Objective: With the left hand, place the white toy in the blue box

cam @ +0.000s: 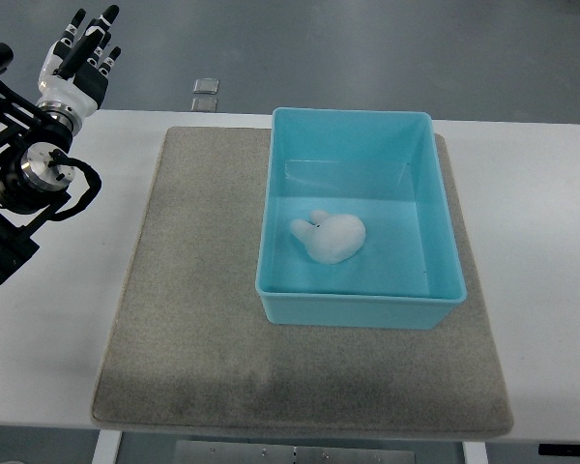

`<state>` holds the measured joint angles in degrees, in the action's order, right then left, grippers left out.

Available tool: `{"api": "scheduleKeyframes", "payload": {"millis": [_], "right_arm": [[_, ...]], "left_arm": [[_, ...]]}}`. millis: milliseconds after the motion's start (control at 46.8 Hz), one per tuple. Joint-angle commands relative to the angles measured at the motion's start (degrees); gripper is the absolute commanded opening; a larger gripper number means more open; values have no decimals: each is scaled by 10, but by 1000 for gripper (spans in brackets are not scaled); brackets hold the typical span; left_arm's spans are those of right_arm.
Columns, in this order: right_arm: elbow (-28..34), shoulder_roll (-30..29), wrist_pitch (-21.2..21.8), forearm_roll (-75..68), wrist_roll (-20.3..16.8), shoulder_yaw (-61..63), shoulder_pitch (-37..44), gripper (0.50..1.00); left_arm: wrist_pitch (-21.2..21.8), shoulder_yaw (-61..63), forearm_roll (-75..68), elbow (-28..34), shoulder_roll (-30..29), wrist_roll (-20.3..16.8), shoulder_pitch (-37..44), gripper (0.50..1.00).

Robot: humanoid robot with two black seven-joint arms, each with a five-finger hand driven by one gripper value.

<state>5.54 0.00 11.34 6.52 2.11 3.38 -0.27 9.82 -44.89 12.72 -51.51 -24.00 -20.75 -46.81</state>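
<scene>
The small white plush toy (330, 237) lies on the floor of the rectangular light-blue plastic box (360, 309), left of its middle. The box sits on a grey felt mat (203, 319) spread over the white table (541, 251). The left hand (80, 60), black and white, hovers at the table's far left corner, fingers (104, 19) extended and empty, well apart from the box.
</scene>
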Motion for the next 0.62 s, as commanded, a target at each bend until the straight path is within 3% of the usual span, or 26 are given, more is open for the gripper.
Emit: {"api": "scheduleKeyframes", "payload": {"millis": [0, 599], "right_arm": [[0, 0, 0, 0, 0, 0, 0, 936], [14, 0, 9, 3, -4, 0, -3, 936]], "left_arm": [[-6, -15, 0, 0, 0, 0, 8, 994], [-2, -75, 20, 0, 4, 0, 17, 992]]}}
